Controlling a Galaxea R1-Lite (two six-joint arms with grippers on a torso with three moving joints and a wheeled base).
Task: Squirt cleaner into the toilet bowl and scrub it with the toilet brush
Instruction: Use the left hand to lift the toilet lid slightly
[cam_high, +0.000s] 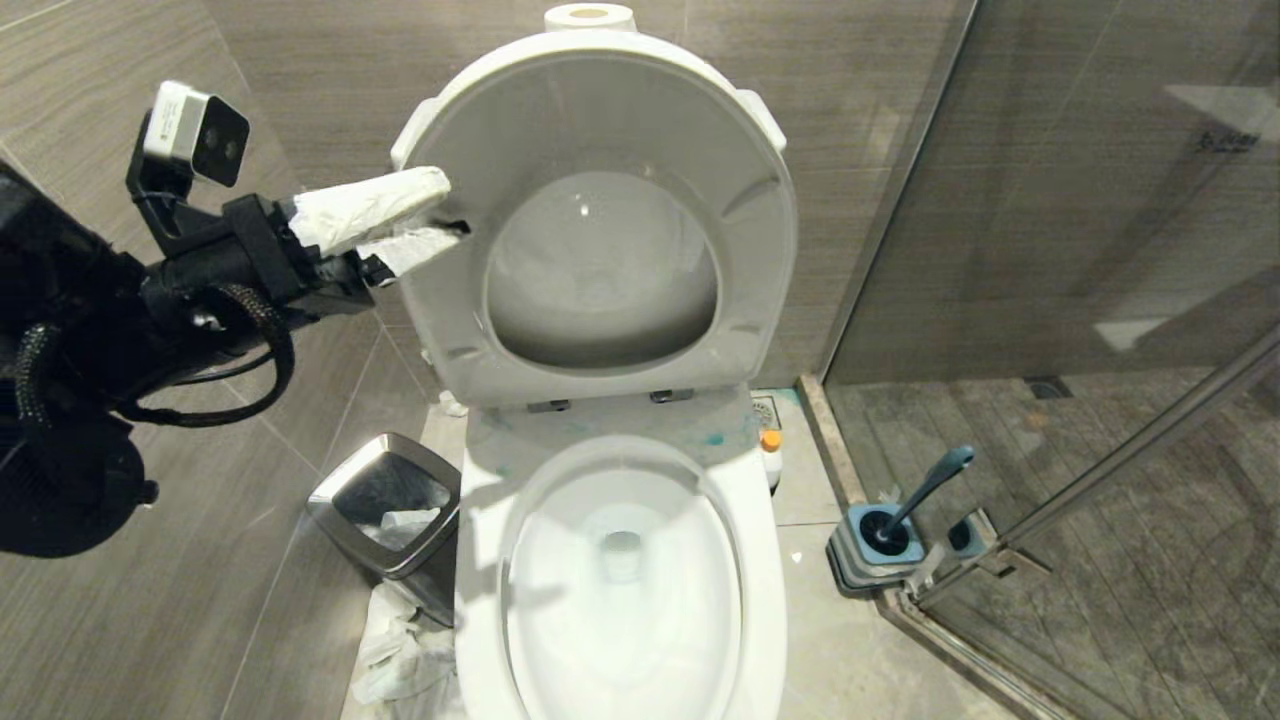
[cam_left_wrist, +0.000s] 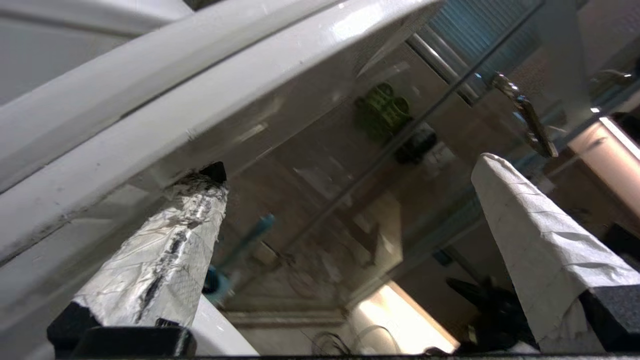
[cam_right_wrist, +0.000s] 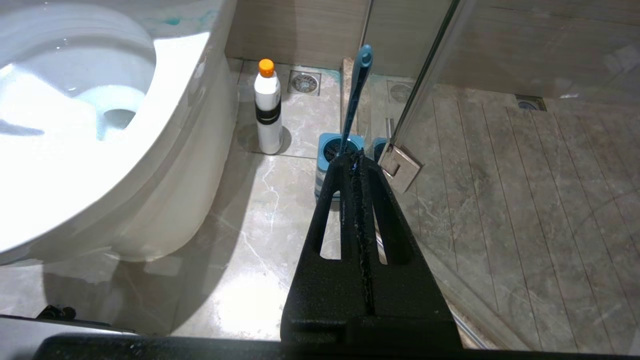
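The toilet bowl (cam_high: 480, 590) stands open, with its seat and lid (cam_high: 770, 250) raised against the tank. Pale blue cleaner (cam_high: 715, 437) is smeared on the ledge behind the bowl. My left gripper (cam_high: 455, 207) is open at the left edge of the raised seat. One white-wrapped finger (cam_left_wrist: 165, 250) lies against the seat's rim (cam_left_wrist: 200, 100), and nothing is between the fingers. The toilet brush (cam_high: 925, 490) stands in its holder (cam_high: 870, 550) on the floor to the right. My right gripper (cam_right_wrist: 352, 160) is shut and empty, well above the floor and short of the brush (cam_right_wrist: 357, 90).
A white bottle with an orange cap (cam_right_wrist: 267, 110) stands on the floor between toilet and brush holder. A steel-rimmed bin (cam_high: 385, 510) sits left of the bowl with crumpled paper (cam_high: 400, 650) beside it. A glass shower door (cam_high: 1050, 250) closes off the right.
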